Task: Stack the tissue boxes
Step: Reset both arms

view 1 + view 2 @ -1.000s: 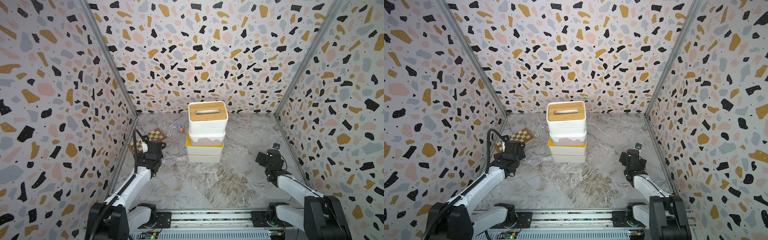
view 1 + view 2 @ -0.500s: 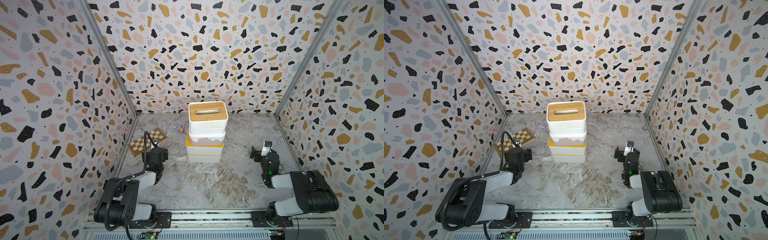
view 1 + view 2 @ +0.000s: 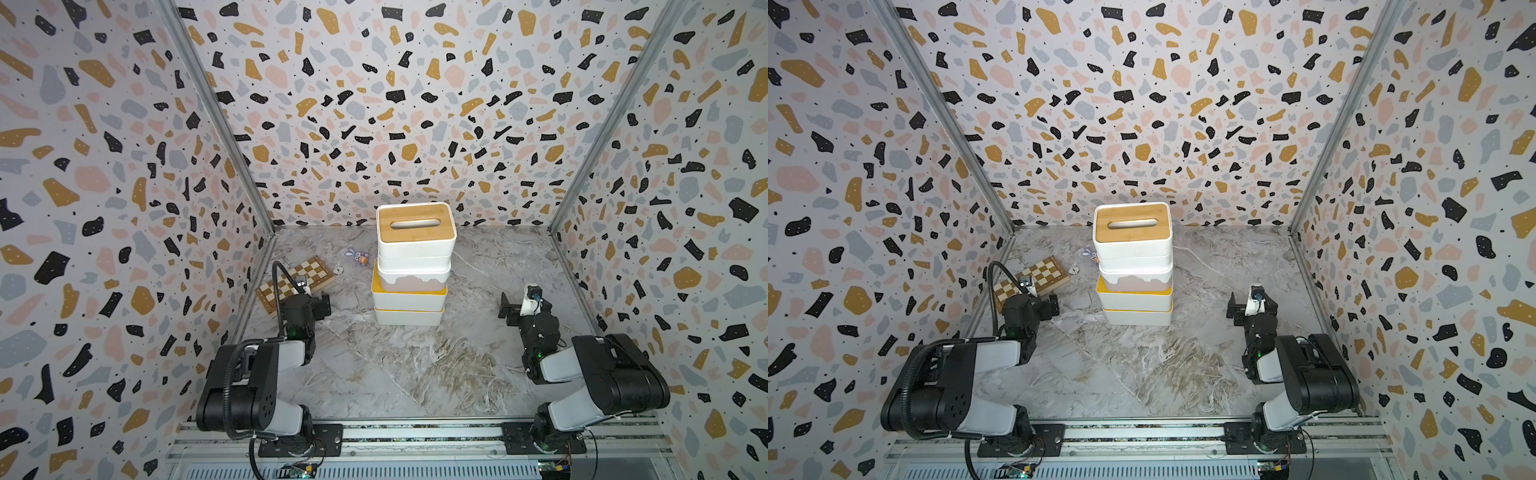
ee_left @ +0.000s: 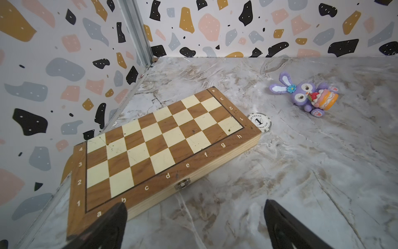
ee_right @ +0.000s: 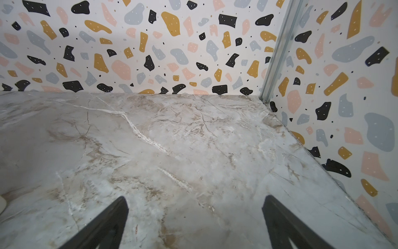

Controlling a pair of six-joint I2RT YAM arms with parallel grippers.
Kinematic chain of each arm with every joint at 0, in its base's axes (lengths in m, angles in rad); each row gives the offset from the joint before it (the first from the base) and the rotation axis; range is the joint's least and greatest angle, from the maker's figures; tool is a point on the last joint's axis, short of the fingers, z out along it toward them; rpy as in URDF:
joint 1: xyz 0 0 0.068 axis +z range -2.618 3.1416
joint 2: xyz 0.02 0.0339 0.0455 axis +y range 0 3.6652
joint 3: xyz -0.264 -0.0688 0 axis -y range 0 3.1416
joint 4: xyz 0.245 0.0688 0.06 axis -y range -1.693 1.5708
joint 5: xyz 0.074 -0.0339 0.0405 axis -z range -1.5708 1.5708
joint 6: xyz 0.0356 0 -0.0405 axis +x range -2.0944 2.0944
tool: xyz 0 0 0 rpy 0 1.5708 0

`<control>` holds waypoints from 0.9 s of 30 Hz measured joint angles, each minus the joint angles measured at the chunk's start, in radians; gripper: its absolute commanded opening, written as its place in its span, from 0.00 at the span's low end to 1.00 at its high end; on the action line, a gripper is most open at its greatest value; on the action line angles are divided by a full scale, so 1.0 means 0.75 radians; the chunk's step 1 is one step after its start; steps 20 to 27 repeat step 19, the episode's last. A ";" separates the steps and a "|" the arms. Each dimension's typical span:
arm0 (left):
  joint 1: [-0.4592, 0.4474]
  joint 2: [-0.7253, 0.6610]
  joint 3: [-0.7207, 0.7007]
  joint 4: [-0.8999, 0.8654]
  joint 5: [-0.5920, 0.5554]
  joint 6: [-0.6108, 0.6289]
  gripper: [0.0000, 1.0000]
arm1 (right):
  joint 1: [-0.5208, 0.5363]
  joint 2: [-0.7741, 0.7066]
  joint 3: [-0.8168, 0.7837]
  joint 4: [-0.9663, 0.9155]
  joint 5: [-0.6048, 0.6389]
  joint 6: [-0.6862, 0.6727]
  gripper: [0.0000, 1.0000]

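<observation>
Several white tissue boxes stand in one stack (image 3: 411, 274) (image 3: 1134, 272) at the middle of the marble floor. The top box has a light wood lid (image 3: 415, 224). Under it sit a white box, a pink-sided box (image 3: 413, 282) and two boxes with yellow lids (image 3: 409, 301). My left gripper (image 3: 309, 301) (image 4: 195, 207) hangs low to the left of the stack, open and empty. To the right of the stack, my right gripper (image 3: 521, 307) (image 5: 195, 204) is open over bare floor. Neither gripper touches the stack.
A brown-and-cream chessboard (image 3: 295, 282) (image 4: 161, 140) lies by the left wall, right in front of the left gripper. A poker chip (image 4: 259, 122) and a purple bunny toy (image 4: 305, 94) lie beyond it. Patterned walls close in three sides.
Both arms have folded back toward the front rail, and their grippers are still about as far from the stack. The stack has not moved.
</observation>
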 measured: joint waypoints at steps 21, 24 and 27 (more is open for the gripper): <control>-0.001 -0.001 0.000 -0.019 0.028 -0.010 1.00 | 0.007 0.000 0.001 0.003 0.001 -0.009 0.99; -0.001 -0.001 0.000 -0.019 0.028 -0.010 1.00 | 0.007 0.000 0.001 0.003 0.001 -0.009 0.99; -0.001 -0.001 0.000 -0.019 0.028 -0.010 1.00 | 0.007 0.000 0.001 0.003 0.001 -0.009 0.99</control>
